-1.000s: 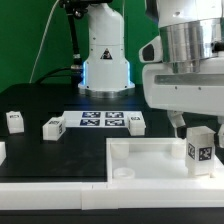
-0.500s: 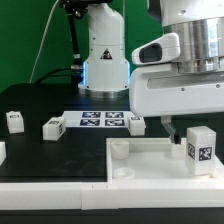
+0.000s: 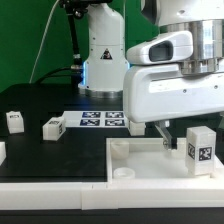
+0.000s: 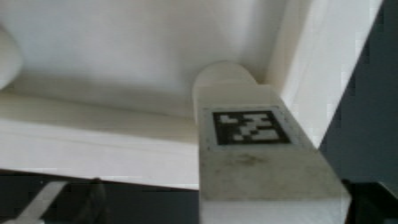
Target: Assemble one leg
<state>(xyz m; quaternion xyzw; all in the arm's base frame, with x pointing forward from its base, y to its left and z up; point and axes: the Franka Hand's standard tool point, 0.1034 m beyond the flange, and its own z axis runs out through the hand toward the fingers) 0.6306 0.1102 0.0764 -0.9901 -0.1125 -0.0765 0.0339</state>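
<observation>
One leg [image 3: 200, 148], a chunky white block with a square marker on its face, stands upright in the corner of the large white tray-like piece [image 3: 140, 158] at the exterior view's right. My gripper [image 3: 178, 138] hangs low just beside it. One finger [image 3: 164, 136] is clear of the leg, with a gap between them, and the other is hidden. In the wrist view the leg [image 4: 258, 150] takes up the lower middle of the frame between the fingers, against the tray's raised wall [image 4: 329, 70]. The jaws stand apart and hold nothing.
Three more legs [image 3: 15, 121], [image 3: 52, 127], [image 3: 136, 122] lie on the black table around the marker board [image 3: 100, 120]. Another white part [image 3: 2, 150] shows at the left edge. The robot base [image 3: 104, 55] stands behind.
My gripper has turned nearly in place while the leg stayed standing in the tray corner. The gap between the visible finger and the leg has grown.
</observation>
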